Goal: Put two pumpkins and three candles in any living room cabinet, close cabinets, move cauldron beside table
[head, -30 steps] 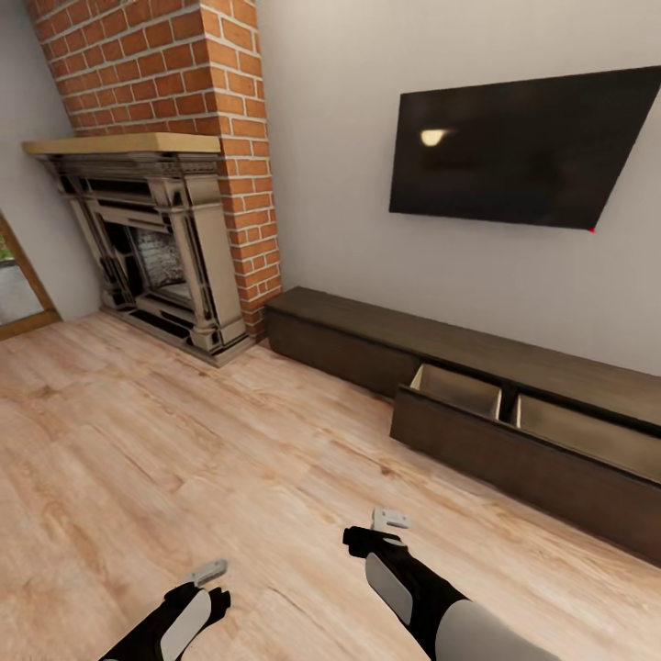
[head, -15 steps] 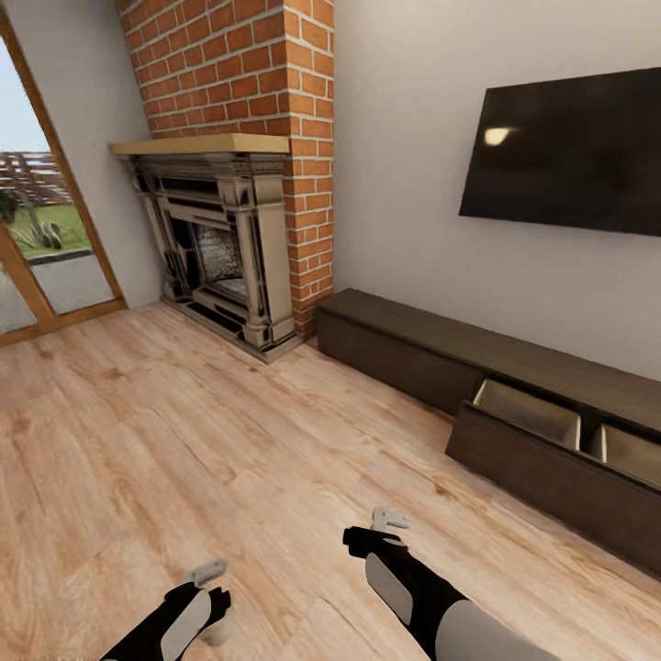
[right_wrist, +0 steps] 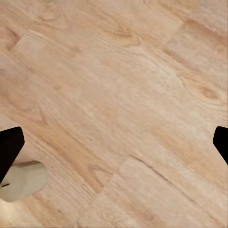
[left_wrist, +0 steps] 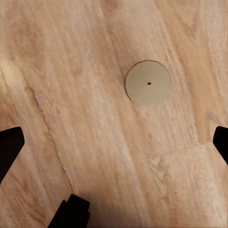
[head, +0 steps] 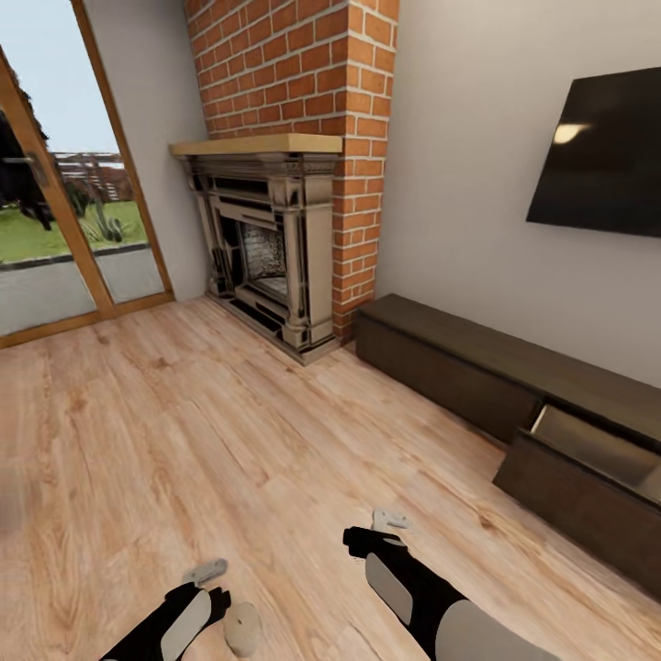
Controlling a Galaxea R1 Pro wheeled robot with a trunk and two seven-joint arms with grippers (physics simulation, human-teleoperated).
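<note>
Left tool [left_wrist: 114, 142], jaws apart and empty, hung above a candle [left_wrist: 148, 83] standing on the floor [left_wrist: 71, 71]; rigid, light, probably best gripped across its sides.

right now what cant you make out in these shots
- Drawer contents: head view, the cabinet has an open drawer cut off by the right edge, its inside mostly hidden behind its own front.
- Candle: left wrist view shows just its top; in the head view the frame bottom clips it.
- TV: cut by the right edge.
- Left hand, right hand: fingers too small to judge there.
</note>
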